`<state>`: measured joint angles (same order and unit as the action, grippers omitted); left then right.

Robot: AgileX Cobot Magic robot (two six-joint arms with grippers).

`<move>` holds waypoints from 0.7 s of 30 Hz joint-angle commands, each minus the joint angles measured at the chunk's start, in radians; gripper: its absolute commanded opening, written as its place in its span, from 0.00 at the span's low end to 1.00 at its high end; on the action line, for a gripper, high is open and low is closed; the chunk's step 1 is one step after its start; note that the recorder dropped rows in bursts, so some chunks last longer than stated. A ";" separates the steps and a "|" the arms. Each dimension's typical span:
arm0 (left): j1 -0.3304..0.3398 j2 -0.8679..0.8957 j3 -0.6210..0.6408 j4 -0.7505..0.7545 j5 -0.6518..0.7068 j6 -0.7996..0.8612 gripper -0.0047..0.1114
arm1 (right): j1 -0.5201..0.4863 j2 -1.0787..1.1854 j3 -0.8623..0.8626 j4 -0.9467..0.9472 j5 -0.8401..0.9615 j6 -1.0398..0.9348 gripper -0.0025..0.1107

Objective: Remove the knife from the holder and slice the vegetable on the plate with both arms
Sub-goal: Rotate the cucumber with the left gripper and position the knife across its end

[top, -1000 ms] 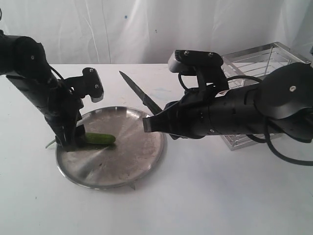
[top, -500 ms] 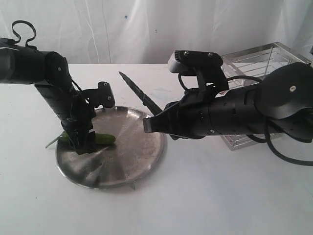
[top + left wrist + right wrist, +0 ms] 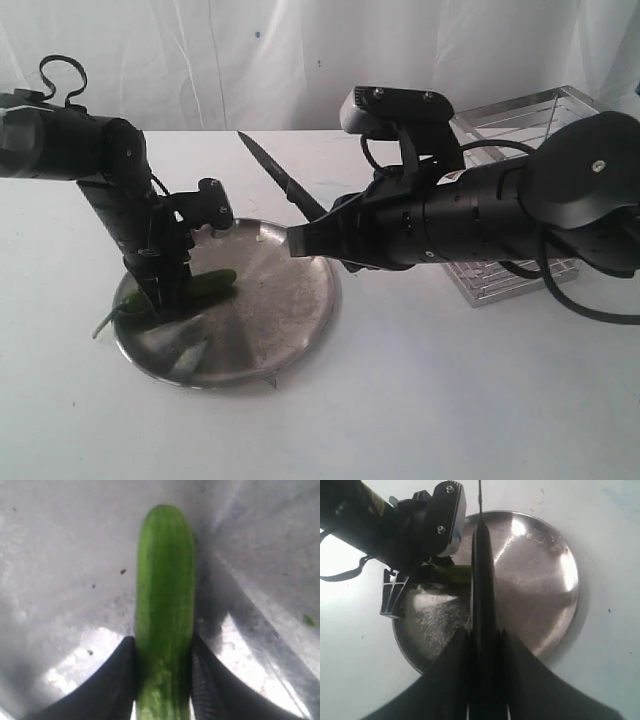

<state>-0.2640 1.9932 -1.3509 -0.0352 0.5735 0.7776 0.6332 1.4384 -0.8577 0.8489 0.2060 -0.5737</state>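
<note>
**Vegetable pinned on the plate, knife held over it**

The vegetable (image 3: 212, 285) is slim and dark green with a glossy, faintly ribbed skin and a rounded free end. It lies on the plate (image 3: 275, 305) toward nine o'clock, and its thin pale stem (image 3: 104, 323) pokes out past the rim at about eight. The left claw (image 3: 165, 300) comes down on it from above. In the left wrist view its two black fingers (image 3: 117, 680) press against either side of the vegetable (image 3: 165, 595), narrowed onto it, with no gap showing.

The knife (image 3: 268, 168) is dark and pointed. It hangs in the air above the plate's one o'clock edge, with its tip aimed toward eleven. The right claw (image 3: 298, 240) is clamped tight on it. Seen from the right wrist, the blade (image 3: 482, 575) runs straight out between the fingers across the dull grey dish.

The plate sits on a plain white table (image 3: 420, 410), and a creased white cloth (image 3: 300, 60) hangs behind it. The wire holder (image 3: 520, 120) stands at the plate's two o'clock.

The knife's handle is buried in the claw. The left claw hides the vegetable's middle, and the right arm covers much of the holder. A pale fleck (image 3: 262, 236) at the plate's twelve o'clock is too small to name.
</note>
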 commanded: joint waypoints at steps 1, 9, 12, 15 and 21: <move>0.003 -0.071 0.000 -0.004 0.063 -0.144 0.04 | -0.006 -0.010 -0.006 -0.038 0.005 -0.008 0.02; -0.001 -0.155 0.030 -0.203 0.204 -0.382 0.04 | -0.006 -0.002 -0.006 -0.170 0.103 -0.006 0.02; -0.011 -0.151 0.106 -0.251 0.152 -0.401 0.04 | -0.006 0.018 -0.006 -0.281 0.144 0.021 0.02; -0.017 -0.151 0.171 -0.248 0.068 -0.457 0.04 | -0.006 0.041 -0.008 -0.381 0.160 0.047 0.02; -0.017 -0.151 0.212 -0.248 0.025 -0.504 0.09 | -0.006 0.087 -0.052 -0.489 0.216 0.062 0.02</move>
<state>-0.2765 1.8485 -1.1490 -0.2671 0.6013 0.3015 0.6332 1.5066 -0.8823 0.4020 0.3966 -0.5216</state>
